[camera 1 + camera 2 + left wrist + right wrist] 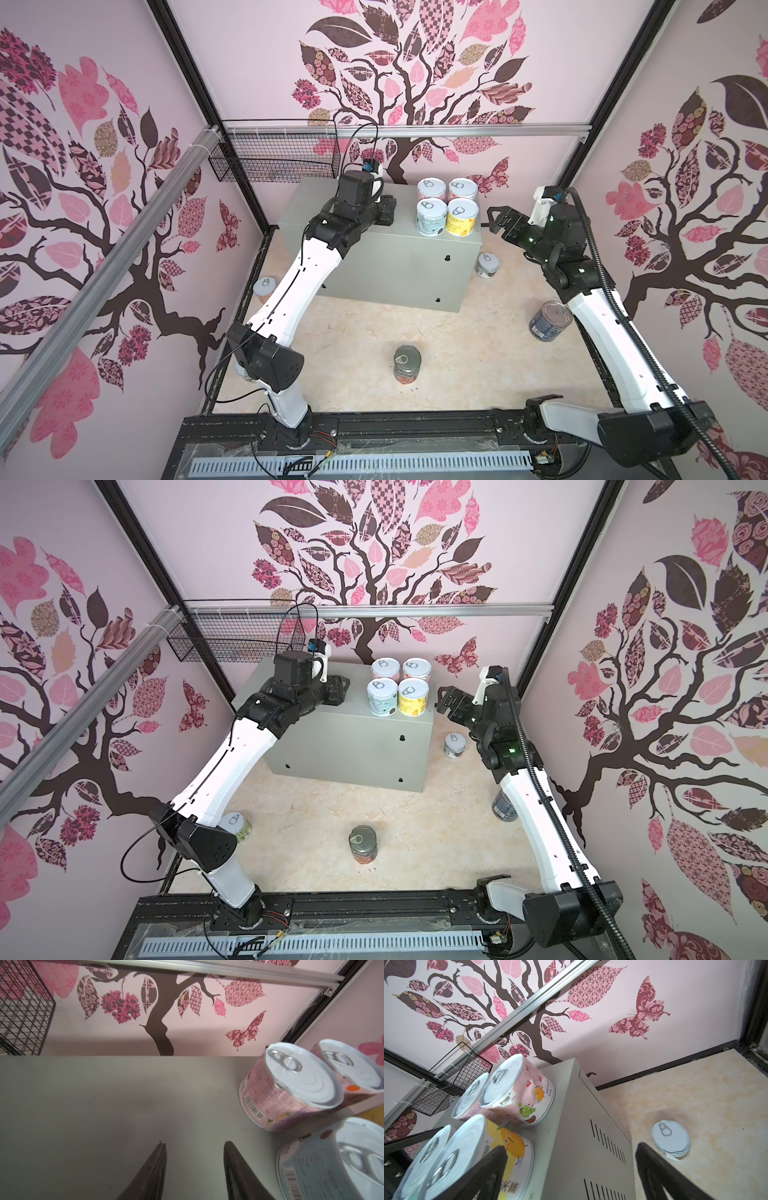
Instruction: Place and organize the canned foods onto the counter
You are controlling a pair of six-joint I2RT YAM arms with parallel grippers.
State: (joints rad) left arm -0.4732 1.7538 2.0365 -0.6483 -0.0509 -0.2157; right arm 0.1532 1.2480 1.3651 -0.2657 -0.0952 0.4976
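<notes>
The left gripper (194,1145) hovered low over the counter (104,1105), its jaws parted by a moderate gap, nothing between them and nothing touched. Off to one side of those jaws sat a pink can (291,1086), a second pink can (353,1070) behind it and a blue can (324,1163) nearer the fingers.

The right gripper (571,1149) stood off the counter's end, jaws spread wide and empty. A yellow can (500,1147) lay just beyond one fingertip, and a short can (671,1139) on the floor just past the other.

The wrist views missed the rest. In a top view, a reddish can (407,365) and a dark blue can (549,320) stood on the floor well nearer the arms' bases than both grippers, and another short can (264,289) beside the left arm. A yellowish can (236,825) peeked out under the left elbow.
</notes>
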